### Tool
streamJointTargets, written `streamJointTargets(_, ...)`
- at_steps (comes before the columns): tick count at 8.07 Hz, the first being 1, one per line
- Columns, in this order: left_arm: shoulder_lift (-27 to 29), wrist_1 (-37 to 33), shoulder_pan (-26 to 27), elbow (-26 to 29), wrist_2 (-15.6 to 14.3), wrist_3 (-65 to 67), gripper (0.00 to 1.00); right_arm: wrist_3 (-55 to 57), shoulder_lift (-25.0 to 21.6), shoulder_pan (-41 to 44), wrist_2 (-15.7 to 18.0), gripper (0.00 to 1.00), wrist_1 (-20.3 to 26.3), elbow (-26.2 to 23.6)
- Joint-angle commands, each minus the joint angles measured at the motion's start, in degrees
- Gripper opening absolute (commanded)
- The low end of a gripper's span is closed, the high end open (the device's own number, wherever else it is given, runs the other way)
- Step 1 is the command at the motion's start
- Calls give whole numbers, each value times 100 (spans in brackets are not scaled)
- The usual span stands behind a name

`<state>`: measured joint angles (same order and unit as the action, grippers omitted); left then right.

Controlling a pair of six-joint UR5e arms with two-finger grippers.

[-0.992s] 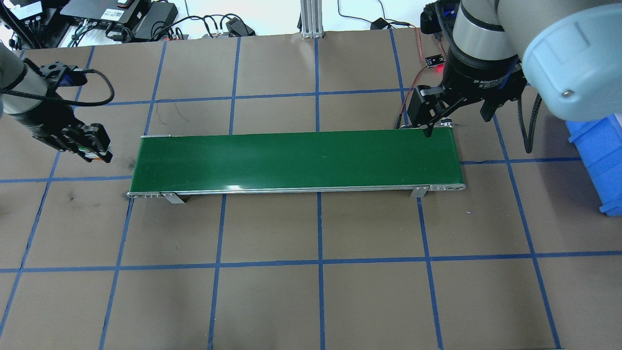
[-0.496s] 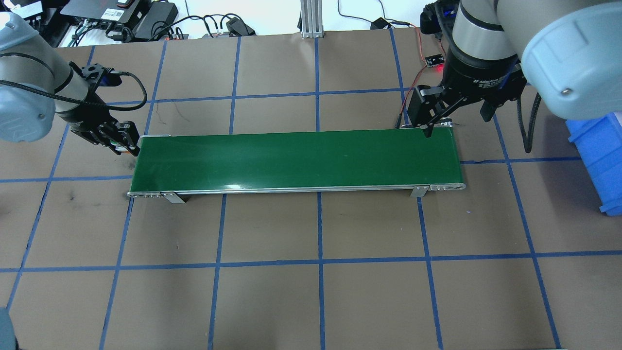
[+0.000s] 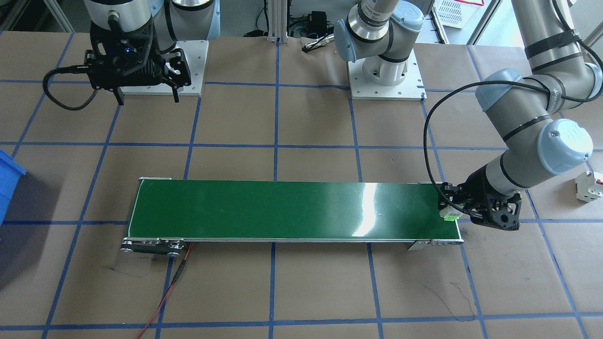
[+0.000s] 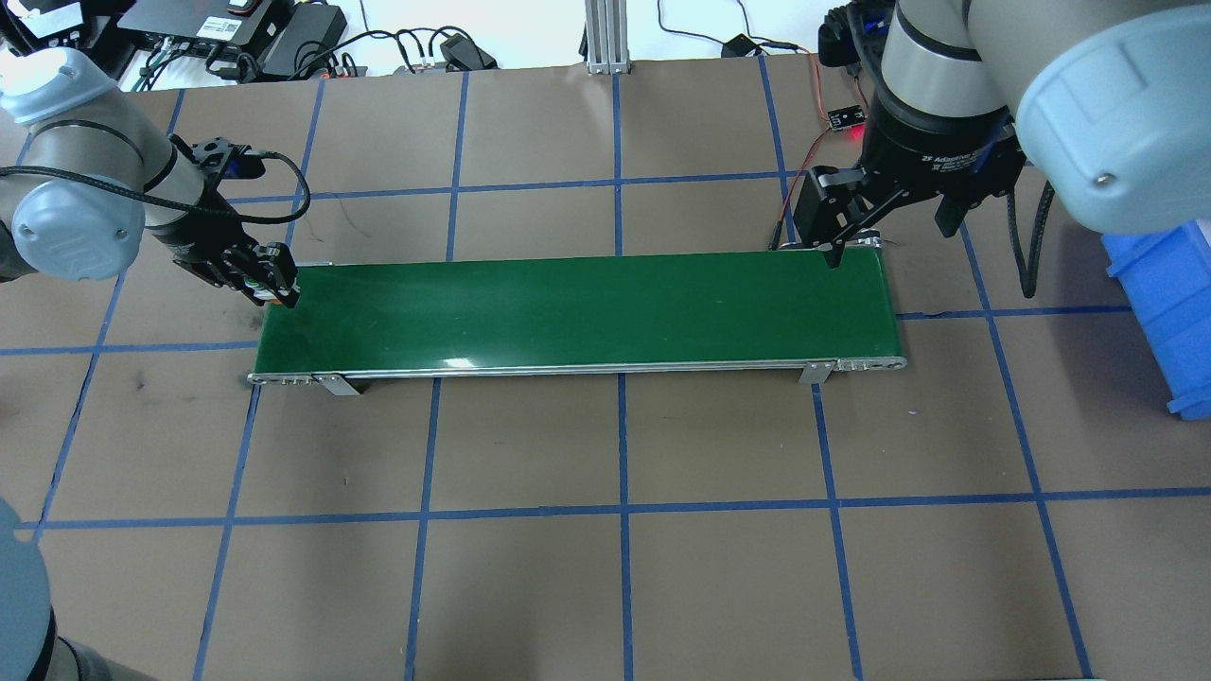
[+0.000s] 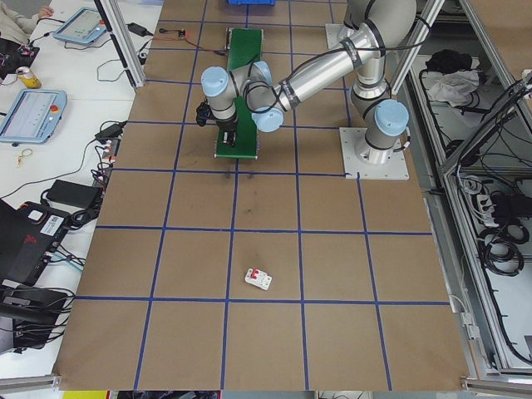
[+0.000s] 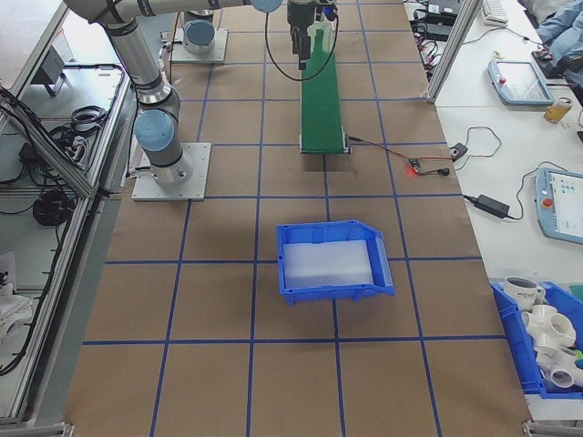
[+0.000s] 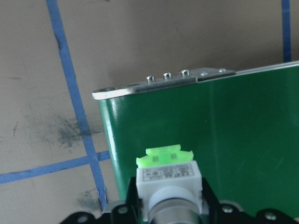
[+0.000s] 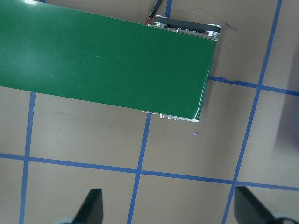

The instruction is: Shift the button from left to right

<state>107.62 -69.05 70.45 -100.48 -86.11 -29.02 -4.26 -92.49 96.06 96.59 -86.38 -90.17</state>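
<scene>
Button point(image 7: 169, 179) sits clamped in the left end effector point(image 3: 453, 209), just over the conveyor belt point(image 4: 577, 312) end. Released off-edge, it could tumble onto the bench point(image 4: 605, 567). Right end effector point(image 4: 885, 222) hangs spread apart.

Brown table point(image 4: 719, 586) w/ blue tape grid point(image 4: 621, 445), white side benches point(image 6: 510, 118)

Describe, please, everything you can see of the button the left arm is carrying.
The button is a small push-button switch with a white-grey blocky body bearing a printed label, a silver collar and a bright green part at the end pointing away from the wrist camera. It looks like plastic with a metal ring. It is clamped in the left pincer, off the table, at the left end of the green conveyor belt, just over its edge.
</scene>
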Motion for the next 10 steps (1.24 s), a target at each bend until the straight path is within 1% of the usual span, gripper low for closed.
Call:
streamJointTargets(1,163,24,4,-15,7,18,0,-5,12,-9,0,100,-28,0)
streamJointTargets(2,128,23,4,-24,24,27,1,4,12,-9,0,100,-28,0)
streamJointTargets(3,145,23,4,-33,24,62,41,4,12,-9,0,100,-28,0)
streamJointTargets(4,84,-72,47,2,16,167,99,4,12,-9,0,100,-28,0)
streamJointTargets(6,-240,-161,310,-24,-37,282,100,4,20,-9,0,100,-37,0)
streamJointTargets(7,-511,-318,538,11,32,648,100,13,20,-9,0,100,-54,8)
streamJointTargets(8,-992,-580,888,20,277,1000,100,30,20,-9,-17,100,-142,17)
streamJointTargets(9,-1476,-644,1092,28,270,1177,100,30,29,0,-26,100,-325,9)
streamJointTargets(10,-1663,-993,1094,29,270,1188,100,57,47,0,-87,100,-362,9)
